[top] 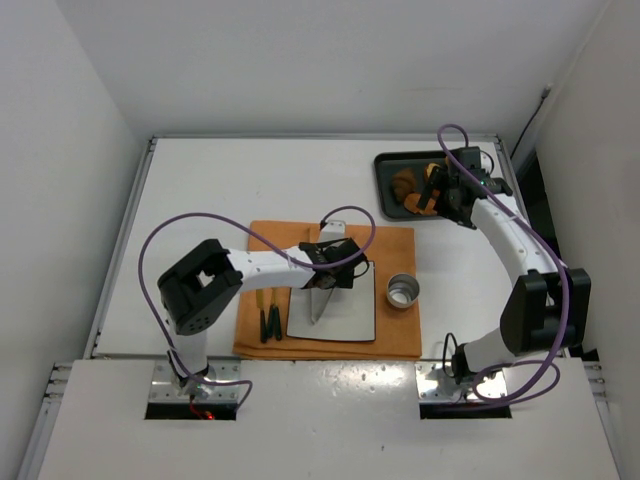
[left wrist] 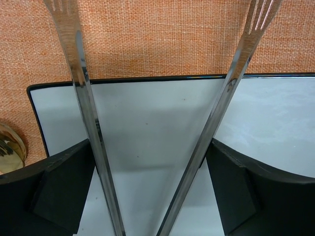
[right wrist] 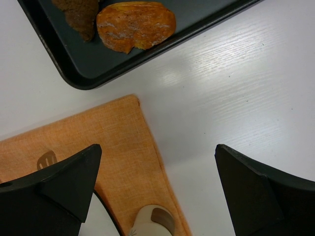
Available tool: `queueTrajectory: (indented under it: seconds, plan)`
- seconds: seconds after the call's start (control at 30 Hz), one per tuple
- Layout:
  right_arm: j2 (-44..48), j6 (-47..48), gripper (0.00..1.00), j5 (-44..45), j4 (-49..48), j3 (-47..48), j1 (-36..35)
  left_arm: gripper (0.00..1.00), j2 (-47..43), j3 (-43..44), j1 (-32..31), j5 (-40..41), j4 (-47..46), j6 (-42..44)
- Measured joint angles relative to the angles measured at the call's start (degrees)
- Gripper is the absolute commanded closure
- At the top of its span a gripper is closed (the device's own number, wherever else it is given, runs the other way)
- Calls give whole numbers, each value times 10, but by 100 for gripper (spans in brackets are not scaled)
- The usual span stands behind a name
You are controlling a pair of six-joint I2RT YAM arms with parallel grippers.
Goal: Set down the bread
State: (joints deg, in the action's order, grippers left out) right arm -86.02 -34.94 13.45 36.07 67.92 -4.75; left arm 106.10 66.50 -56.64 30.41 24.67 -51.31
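The bread (top: 404,184) is a dark-brown ridged pastry in the black tray (top: 388,162) at the back right; the right wrist view shows part of it (right wrist: 78,14) at the top edge. My right gripper (top: 447,196) (right wrist: 157,152) hovers open and empty over the tray's near edge, above bare table and the mat corner. My left gripper (top: 327,274) (left wrist: 150,147) is open around metal tongs (top: 318,297) (left wrist: 83,98). The tong arms spread apart above the white plate (top: 350,318) (left wrist: 157,113), with nothing between their forked tips.
An orange-tan bread slice (right wrist: 135,24) lies beside the bread in the tray. The plate rests on an orange placemat (top: 392,250) (left wrist: 162,44) (right wrist: 123,147). A small metal cup (top: 403,291) (left wrist: 9,147) stands right of the plate. Dark-handled cutlery (top: 268,322) lies left of it.
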Motion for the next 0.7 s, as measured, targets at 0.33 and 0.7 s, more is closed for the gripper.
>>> queueTrajectory:
  seconds: [0.33, 0.7]
  plan:
    - [0, 0, 0, 0, 0, 0, 0, 2, 4, 1, 1, -10, -12, 13]
    - [0, 0, 0, 2, 2, 0, 0, 30, 4, 7, 7, -16, -11, 24]
